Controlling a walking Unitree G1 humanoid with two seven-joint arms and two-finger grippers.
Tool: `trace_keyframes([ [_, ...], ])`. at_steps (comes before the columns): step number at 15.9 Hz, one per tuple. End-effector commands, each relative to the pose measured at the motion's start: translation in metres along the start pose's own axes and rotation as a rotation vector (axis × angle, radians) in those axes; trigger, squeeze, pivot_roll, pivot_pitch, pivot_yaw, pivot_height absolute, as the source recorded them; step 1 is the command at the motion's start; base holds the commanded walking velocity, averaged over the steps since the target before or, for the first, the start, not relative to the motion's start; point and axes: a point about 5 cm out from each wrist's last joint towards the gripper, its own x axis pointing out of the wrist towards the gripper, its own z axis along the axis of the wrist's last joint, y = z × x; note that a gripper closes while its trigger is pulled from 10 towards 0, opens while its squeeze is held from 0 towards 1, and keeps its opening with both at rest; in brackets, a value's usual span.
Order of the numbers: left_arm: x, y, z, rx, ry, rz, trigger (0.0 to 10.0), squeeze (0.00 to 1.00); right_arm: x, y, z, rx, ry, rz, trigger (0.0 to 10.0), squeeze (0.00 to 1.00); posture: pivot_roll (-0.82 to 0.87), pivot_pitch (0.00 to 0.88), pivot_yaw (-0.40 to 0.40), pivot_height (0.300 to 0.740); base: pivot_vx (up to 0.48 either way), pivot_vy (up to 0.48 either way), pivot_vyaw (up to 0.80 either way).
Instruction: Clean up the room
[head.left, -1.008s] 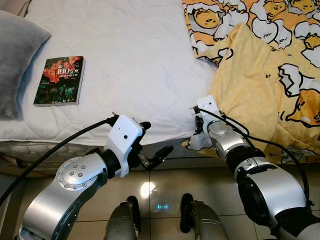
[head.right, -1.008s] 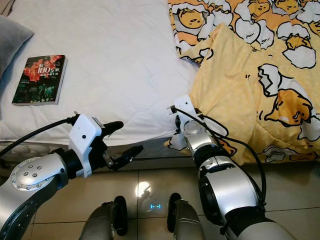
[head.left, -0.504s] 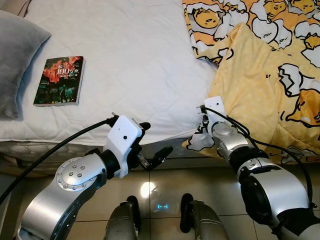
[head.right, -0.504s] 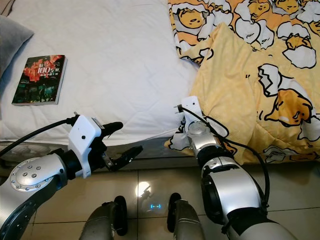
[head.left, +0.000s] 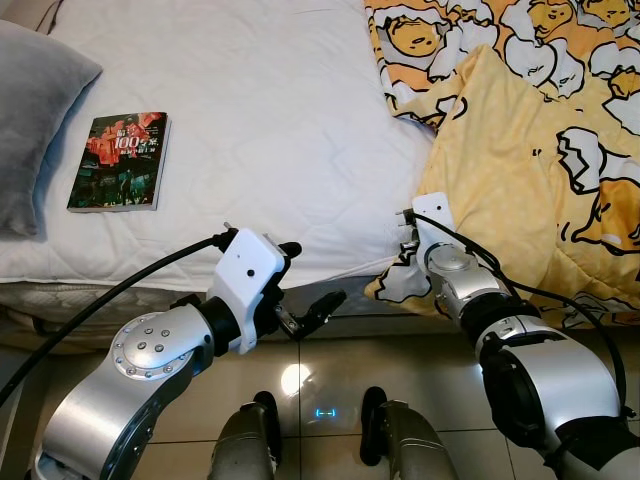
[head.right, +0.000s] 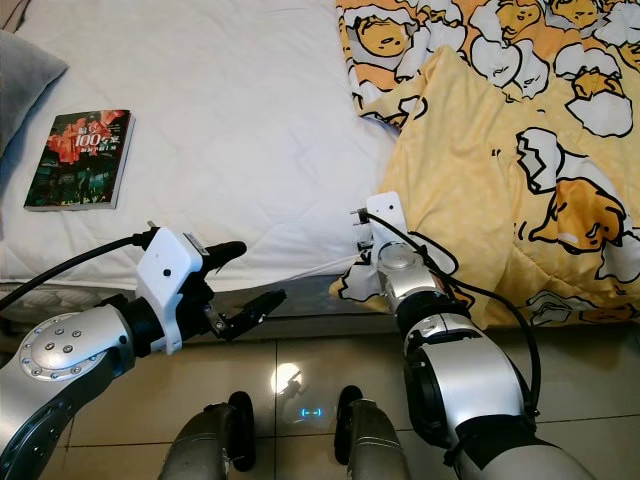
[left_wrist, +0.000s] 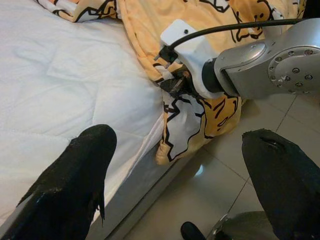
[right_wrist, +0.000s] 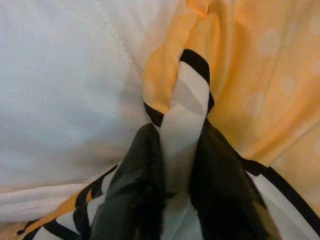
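Note:
A yellow blanket (head.left: 540, 170) with egg-cartoon prints lies rumpled over the right side of the white bed (head.left: 270, 110), one corner (head.left: 395, 285) hanging over the front edge. My right gripper (right_wrist: 175, 170) is shut on that corner, the cloth pinched between its black fingers (right_wrist: 137, 190). The same grip is visible from the left wrist on the blanket corner (left_wrist: 187, 117). My left gripper (head.left: 305, 285) hovers open above the floor just in front of the bed edge, holding nothing. A book (head.left: 120, 160) with a dark red cover lies on the sheet at the left.
A grey pillow (head.left: 30, 110) rests at the bed's left edge beside the book. Glossy beige floor tiles (head.left: 320, 380) run along the bed's front, with my feet (head.left: 265, 420) standing on them close to the mattress.
My right gripper has shifted a little right and back along the bed edge, drawing the pinched blanket corner with it. The left arm has stayed still.

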Motion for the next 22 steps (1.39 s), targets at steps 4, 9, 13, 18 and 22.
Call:
trace_keyframes([
  [4,-0.001,-0.004,-0.001,-0.003,0.004,-0.015,10.0,1.00,0.000,-0.003,-0.014,0.044,0.007,0.008,0.0,0.00,0.14,0.327,0.017,0.740,0.000,0.000,0.00],
  [9,0.001,-0.005,-0.002,-0.007,-0.001,-0.018,10.0,1.00,-0.006,-0.007,-0.034,0.088,-0.042,0.017,0.0,0.00,0.12,0.320,0.023,0.740,0.000,0.000,0.00],
  [13,0.002,-0.006,-0.001,-0.006,-0.008,-0.026,10.0,1.00,-0.029,-0.007,-0.066,0.079,-0.047,0.057,0.0,0.00,0.11,0.312,0.023,0.740,0.000,0.000,0.00],
  [18,0.003,-0.009,-0.002,-0.010,-0.006,-0.037,10.0,1.00,-0.070,-0.005,-0.160,-0.062,0.188,0.274,0.0,0.00,0.11,0.309,0.023,0.740,0.000,0.000,0.00],
  [22,0.004,-0.012,-0.001,-0.010,-0.011,-0.060,10.0,1.00,-0.089,-0.018,-0.199,-0.107,0.361,0.301,0.0,0.00,0.11,0.306,0.021,0.740,0.000,0.000,0.00],
])
